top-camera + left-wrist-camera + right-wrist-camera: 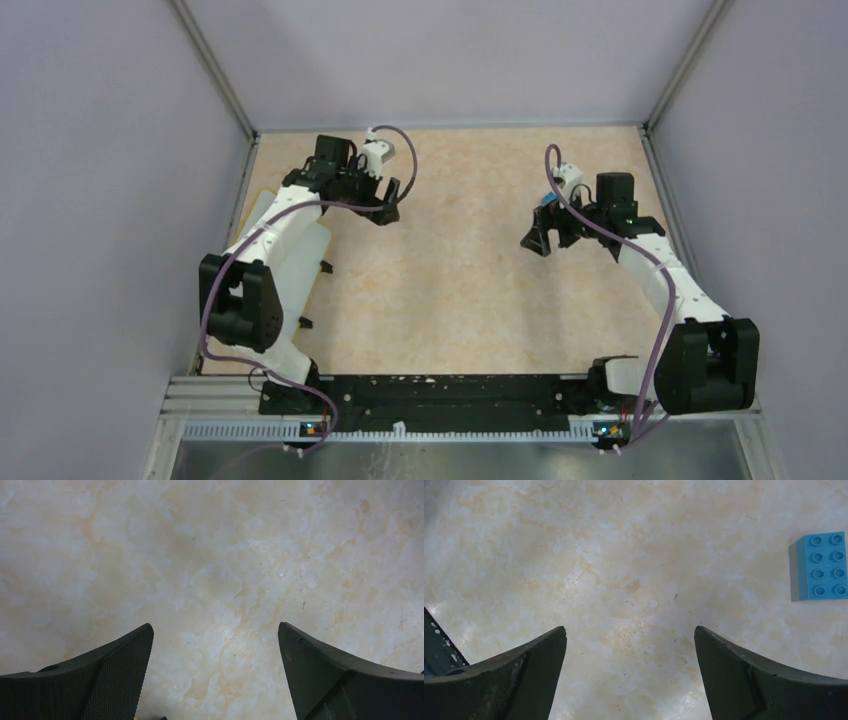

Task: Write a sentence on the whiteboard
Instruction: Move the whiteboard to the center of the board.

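Across the marbled table (460, 290), both arms hover well apart. At the left edge lies the whiteboard (316, 243), mostly hidden under the left arm, so I cannot tell whether the sentence is written. The left gripper (215, 630) and right gripper (630, 630) are spread wide and empty. No marker shows. A blue studded block (819, 566) sits nearby.

The right gripper (630, 635) hangs with its jaws spread wide over the mottled beige table (624, 570), a blue studded block (819, 566) lying ahead to its right.
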